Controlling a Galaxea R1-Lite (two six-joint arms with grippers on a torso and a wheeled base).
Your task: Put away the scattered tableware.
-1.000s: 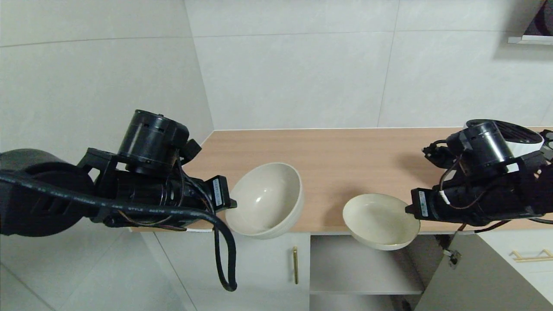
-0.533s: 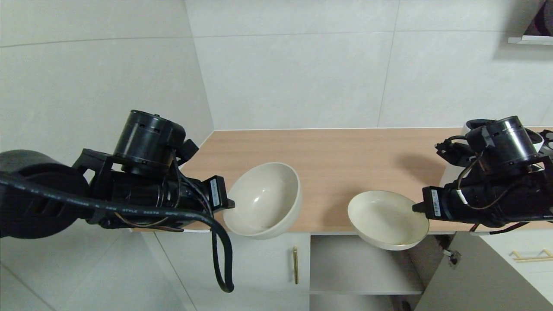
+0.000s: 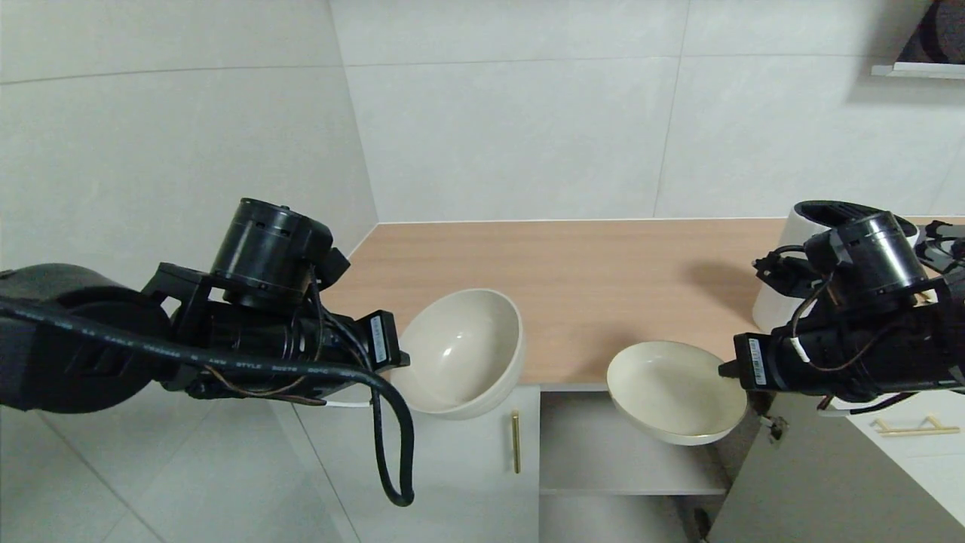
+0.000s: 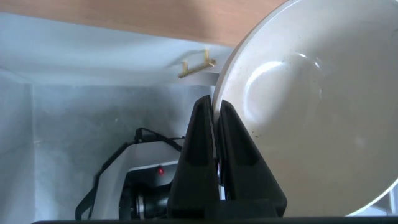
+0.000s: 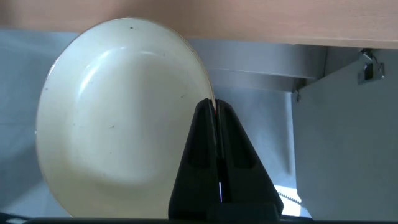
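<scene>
I judge this the carrying step — both pieces are up and bound for the open cabinet (image 3: 626,452) under the table's (image 3: 588,271) front edge. My left hand (image 3: 403,358) clamps the rim of the deep bowl (image 3: 460,351), held over that edge; my right hand (image 3: 727,369) pinches the rim of the shallower dish (image 3: 675,388), just off the edge above the opening. Next I must set each down inside without clashing rims. Tiled walls (image 3: 513,136) back the wooden table — a white canister (image 3: 776,302) stands at its right end.
</scene>
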